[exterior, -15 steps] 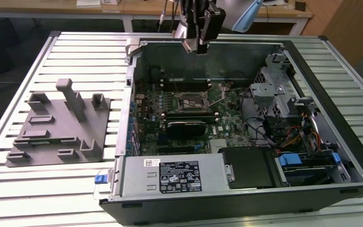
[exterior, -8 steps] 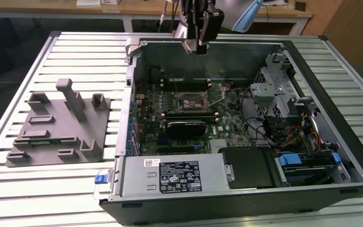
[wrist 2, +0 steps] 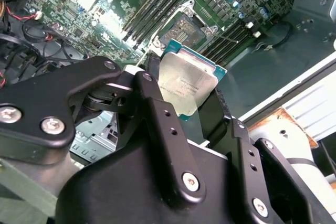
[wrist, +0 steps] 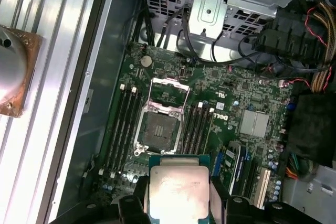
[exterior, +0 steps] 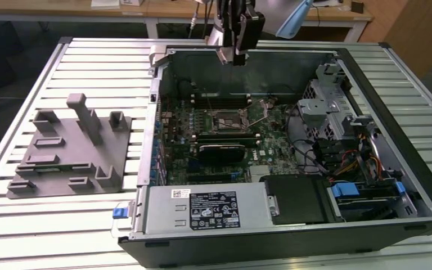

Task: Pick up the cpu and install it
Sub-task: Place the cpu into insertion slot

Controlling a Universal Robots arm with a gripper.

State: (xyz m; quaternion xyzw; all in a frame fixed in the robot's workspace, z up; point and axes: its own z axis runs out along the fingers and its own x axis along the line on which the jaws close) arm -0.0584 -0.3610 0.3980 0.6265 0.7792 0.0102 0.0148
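Gripper (exterior: pixel 237 59) hung above the case's (exterior: pixel 276 250) far edge, fingers (wrist 2: pixel 157 119) clamped on the cpu's (wrist: pixel 178 192) opposite sides. The chip was held flat, lid up, likely to match the open socket (wrist: pixel 157 129) below.

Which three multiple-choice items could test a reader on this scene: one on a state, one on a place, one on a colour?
1. The CPU socket is: A closed over a chip; B hidden under a cooler; C open and empty.
2. The cpu is: A in the socket; B between the fingers of the hand; C on a shelf.
3. The motherboard is: A green; B red; C white.
Answers: 1 C, its bed lies bare in the first wrist view. 2 B, black fingers flank it in both wrist views. 3 A, green board surrounds the socket.
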